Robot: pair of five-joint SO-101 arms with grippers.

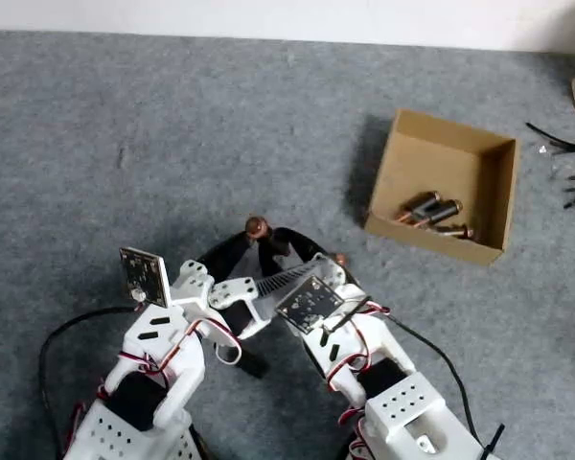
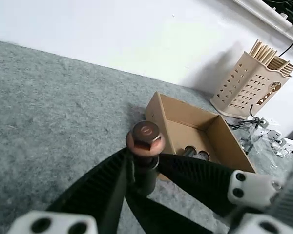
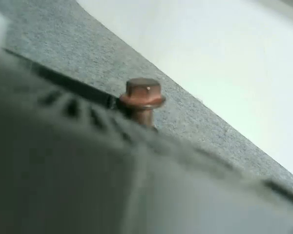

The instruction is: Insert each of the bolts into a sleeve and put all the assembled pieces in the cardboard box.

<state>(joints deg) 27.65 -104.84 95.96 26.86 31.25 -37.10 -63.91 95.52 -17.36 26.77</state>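
Observation:
A copper bolt (image 1: 257, 227) stands head-up in a dark sleeve (image 2: 147, 179), raised in front of both arms. My left gripper (image 1: 250, 241) is open at the sleeve, its black fingers (image 2: 103, 189) spread just under the bolt head (image 2: 145, 137). My right gripper (image 1: 286, 245) comes in from the other side and is shut on the same piece (image 2: 200, 174). In the right wrist view the bolt (image 3: 142, 95) rises just past the blurred dark gripper (image 3: 88, 146). The cardboard box (image 1: 492, 158) sits to the right with several assembled pieces (image 1: 431, 211) inside.
A small copper piece (image 1: 341, 259) shows at the right arm's side. A perforated beige holder (image 2: 251, 83) and loose hardware (image 1: 570, 182) lie beyond the box at the table's right edge. Grey carpet (image 1: 172, 134) stretches far and left of the arms.

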